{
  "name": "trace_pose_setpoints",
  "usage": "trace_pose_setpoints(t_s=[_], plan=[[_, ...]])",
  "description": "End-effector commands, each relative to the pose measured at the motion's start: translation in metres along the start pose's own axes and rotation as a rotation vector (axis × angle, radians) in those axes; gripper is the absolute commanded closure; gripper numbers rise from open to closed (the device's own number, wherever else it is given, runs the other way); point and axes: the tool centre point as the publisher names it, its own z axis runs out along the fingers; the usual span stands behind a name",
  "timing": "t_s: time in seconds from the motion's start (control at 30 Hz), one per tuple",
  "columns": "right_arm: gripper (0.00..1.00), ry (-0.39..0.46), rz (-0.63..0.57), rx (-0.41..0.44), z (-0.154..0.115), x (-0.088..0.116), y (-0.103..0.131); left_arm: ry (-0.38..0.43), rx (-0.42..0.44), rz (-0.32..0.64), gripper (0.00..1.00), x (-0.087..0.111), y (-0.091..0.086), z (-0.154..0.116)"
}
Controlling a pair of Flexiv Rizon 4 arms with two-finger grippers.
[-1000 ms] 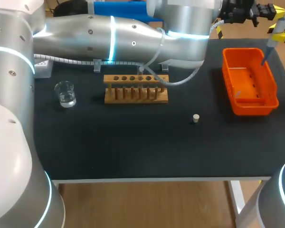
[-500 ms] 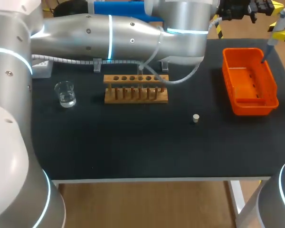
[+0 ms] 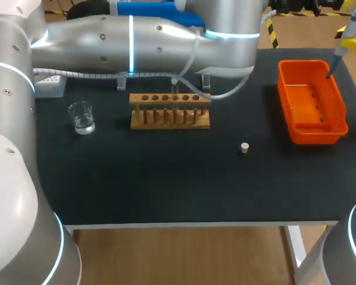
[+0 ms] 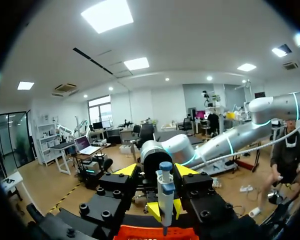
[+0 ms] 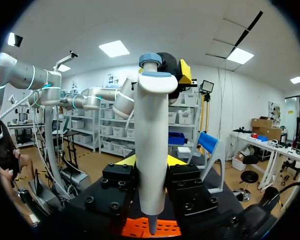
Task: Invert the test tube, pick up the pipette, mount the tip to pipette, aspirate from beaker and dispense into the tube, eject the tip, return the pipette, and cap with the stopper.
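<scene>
A: Where is the pipette point(image 3: 339, 56) held, and by what?

B: It is pinched upright by the right pincer point(image 5: 150, 162), the yellow tips pressed on 2 sides of its barrel; it is hung above the far end of the orange tray point(image 3: 285, 95), well off the tabletop point(image 3: 166, 178); the left pincer point(image 4: 157, 172) is seen spread, close by the pipette's head, with nothing gripped.

A: Which step is judged to be in hand?

B: Tip ejection or the pipette's return is suspected, since the stopper point(image 3: 244, 148) is found lying apart from the wooden rack point(image 3: 169, 111); which of the 2 cannot be told.

A: How should it be done well?

B: The nozzle should be brought over the tray's inside rather than its rim; the barrel should be kept vertical; it should be lowered before anything is let go; the left pincer should be kept clear.

A: How is the pipette described?

B: A white barrel is seen, topped by a pale blue plunger cap and narrowed to a grey nozzle; whether a tip is mounted cannot be told.
</scene>
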Motion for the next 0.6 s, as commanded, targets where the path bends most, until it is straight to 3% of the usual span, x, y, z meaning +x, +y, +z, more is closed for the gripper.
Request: trace_pose_setpoints(t_s=[0.03,0.3,0.6], plan=[[1.0,0.004,0.0,0.003,-0.001,-0.002,0.001,0.056,-0.115,0.004,0.0,-0.003,-0.013,-0.025],[1.0,0.004,0.0,0.003,-0.001,-0.002,0.001,0.087,-0.174,0.053,0.0,-0.001,-0.016,-0.053],[1.0,0.004,0.0,0.003,-0.001,-0.002,0.001,0.095,-0.214,-0.017,0.0,0.008,-0.003,-0.089]])
